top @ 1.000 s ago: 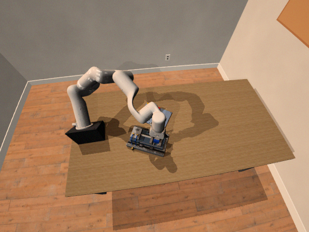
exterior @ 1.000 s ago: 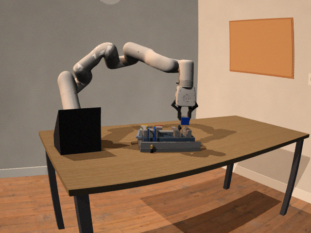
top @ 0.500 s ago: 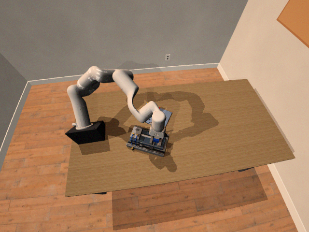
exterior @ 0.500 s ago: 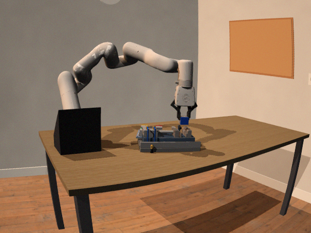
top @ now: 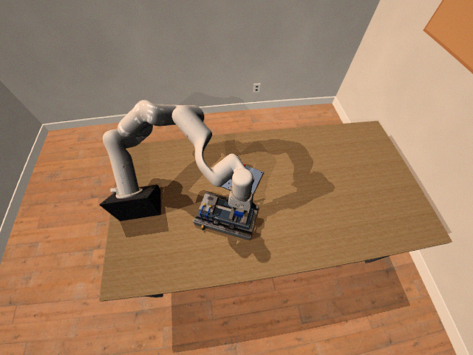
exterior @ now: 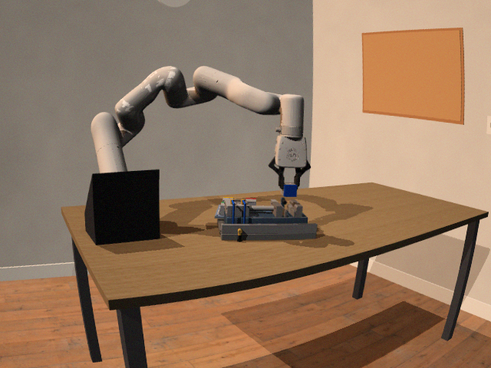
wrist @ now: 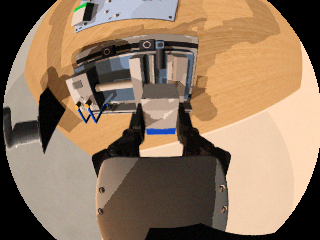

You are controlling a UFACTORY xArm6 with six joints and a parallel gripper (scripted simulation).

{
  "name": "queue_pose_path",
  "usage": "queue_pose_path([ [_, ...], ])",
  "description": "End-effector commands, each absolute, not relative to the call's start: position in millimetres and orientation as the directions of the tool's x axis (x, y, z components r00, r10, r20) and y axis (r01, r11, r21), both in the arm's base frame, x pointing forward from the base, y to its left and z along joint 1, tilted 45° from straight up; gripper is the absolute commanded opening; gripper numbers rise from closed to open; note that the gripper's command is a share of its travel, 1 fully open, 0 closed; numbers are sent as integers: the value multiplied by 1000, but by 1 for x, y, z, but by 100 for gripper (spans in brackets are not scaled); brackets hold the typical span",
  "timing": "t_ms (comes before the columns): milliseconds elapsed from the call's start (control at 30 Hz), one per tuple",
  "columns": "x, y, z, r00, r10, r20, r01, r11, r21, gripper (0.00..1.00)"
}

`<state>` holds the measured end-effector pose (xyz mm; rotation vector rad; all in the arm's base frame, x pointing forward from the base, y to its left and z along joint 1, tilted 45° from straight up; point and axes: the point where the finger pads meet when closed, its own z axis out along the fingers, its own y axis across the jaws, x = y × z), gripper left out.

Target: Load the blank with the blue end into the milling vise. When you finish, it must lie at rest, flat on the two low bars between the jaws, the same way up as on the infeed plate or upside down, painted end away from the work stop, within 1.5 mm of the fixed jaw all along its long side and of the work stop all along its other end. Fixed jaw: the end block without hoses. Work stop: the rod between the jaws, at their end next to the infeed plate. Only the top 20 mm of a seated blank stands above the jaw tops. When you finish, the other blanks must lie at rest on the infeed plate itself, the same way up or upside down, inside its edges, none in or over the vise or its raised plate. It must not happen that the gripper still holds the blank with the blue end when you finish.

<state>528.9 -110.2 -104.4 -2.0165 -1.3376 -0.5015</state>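
Jaws (top: 243,208) (exterior: 289,185) (wrist: 160,122) clamped on the blue-ended blank (top: 239,214) (exterior: 290,191) (wrist: 160,112), right of centre in the exterior view, seem ready for careful lowering into the vise (top: 225,217) (exterior: 268,231) (wrist: 136,80).

In my top view, a wall outlet (top: 256,87) sits on the grey wall (top: 191,49) (exterior: 222,35), upper centre. In my exterior view, I see an orange-brown board (top: 456,34) (exterior: 412,75) on the cream wall (top: 400,76) (exterior: 337,154), upper right.
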Motion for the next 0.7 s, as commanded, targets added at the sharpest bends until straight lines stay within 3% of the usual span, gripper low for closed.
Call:
queue_pose_path([
  [0, 530, -111, -102, 403, 662, 632, 915, -264, -307, 0],
  [667, 530, -109, -100, 403, 662, 632, 915, -264, -307, 0],
])
